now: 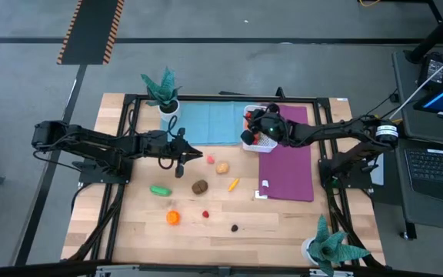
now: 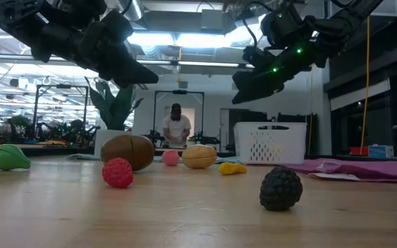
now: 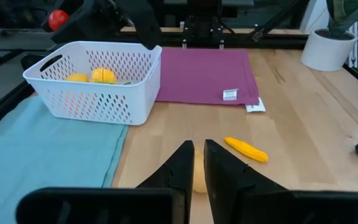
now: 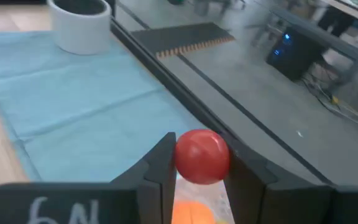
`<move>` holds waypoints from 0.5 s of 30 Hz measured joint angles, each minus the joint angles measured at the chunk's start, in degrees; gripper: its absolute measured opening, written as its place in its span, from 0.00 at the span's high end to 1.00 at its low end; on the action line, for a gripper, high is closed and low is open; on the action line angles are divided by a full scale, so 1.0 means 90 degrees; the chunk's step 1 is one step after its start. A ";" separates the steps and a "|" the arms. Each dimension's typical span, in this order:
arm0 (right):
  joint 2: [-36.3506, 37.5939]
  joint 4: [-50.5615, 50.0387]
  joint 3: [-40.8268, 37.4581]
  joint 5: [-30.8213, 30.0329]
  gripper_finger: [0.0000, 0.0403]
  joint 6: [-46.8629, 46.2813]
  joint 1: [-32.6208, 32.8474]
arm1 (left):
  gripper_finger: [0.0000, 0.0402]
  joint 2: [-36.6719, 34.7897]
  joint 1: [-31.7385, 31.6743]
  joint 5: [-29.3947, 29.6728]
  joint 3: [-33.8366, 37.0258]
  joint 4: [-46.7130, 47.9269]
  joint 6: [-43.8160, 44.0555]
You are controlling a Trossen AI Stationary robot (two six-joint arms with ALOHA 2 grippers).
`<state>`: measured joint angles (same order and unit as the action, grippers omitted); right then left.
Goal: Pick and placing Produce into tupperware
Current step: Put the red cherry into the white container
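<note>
Right gripper (image 1: pixel 257 132), just right of centre in the upper part of the high view, hangs over the white perforated tupperware (image 1: pixel 254 129), its fingers clamped on a red ball-shaped fruit (image 4: pixel 202 155). In the left wrist view the tupperware stands half on the light blue mat (image 3: pixel 48 152), next to the purple mat (image 3: pixel 207 74), and holds two yellow pieces (image 3: pixel 92 76).

Left gripper (image 1: pixel 181 164), left of centre in the high view, is raised above the wooden bench (image 1: pixel 283 223), fingers nearly together with only a narrow gap and nothing between them.

Loose produce lies across the middle and lower part of the bench: a pink-red piece (image 1: pixel 209 159), a tan piece (image 1: pixel 222 167), a yellow corn-like piece (image 1: pixel 234 184), a brown one (image 1: pixel 199 186), a green one (image 1: pixel 160 190), an orange one (image 1: pixel 173 218), a small red berry (image 1: pixel 205 214) and a dark berry (image 1: pixel 234 228).

Teal potted plants stand at the upper left (image 1: pixel 164 94) and lower right (image 1: pixel 331 248) of the bench. Grey floor surrounds it, with a striped hazard strip (image 1: pixel 89 31) at upper left and a laptop (image 1: pixel 437 165) at right. In the low view a person (image 2: pixel 177 127) stands far back under bright ceiling lights.
</note>
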<state>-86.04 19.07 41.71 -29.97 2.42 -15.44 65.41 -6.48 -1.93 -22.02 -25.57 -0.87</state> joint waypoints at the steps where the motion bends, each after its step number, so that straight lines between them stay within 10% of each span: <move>1: 0.0058 -0.0163 0.0000 -0.0033 0.74 -0.0086 0.0000 | 0.93 0.0000 0.0000 0.0000 0.0000 0.0022 -0.0030; 15: 0.1491 -0.2595 0.0000 0.0236 0.74 -0.0784 0.0000 | 0.99 0.0000 0.0000 -0.0002 0.0000 0.0031 -0.0092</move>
<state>-72.62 -4.28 41.71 -27.85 -4.63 -15.44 65.41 -6.48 -1.96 -22.02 -25.30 -1.69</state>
